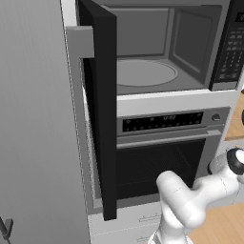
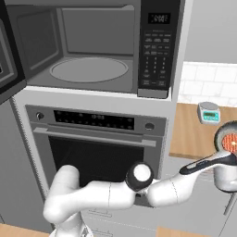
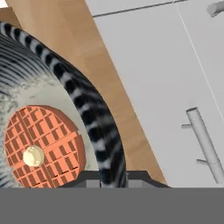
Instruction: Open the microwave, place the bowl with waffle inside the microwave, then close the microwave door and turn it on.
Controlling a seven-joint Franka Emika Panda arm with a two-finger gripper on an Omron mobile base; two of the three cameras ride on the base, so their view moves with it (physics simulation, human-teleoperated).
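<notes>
Hand view findings: the bowl fills the left half of the picture, its striped rim running down between the dark finger tips at the bottom edge. The gripper is closed down on that rim, one finger inside and one outside. A round orange waffle with a pale pat at its centre lies flat on the bowl's floor. Beneath the bowl shows a wooden counter, and to the right pale cabinet fronts with a grey bar handle.

Right base view: the bowl sits at the far right edge, raised over the counter, with the arm reaching across to it. A small kitchen scale stands on the counter further back. The microwave is to the upper left, well apart from the bowl, its turntable bare and its keypad on the right side.

Left base view: the microwave door stands swung out to the left. Below the microwave is the oven.
</notes>
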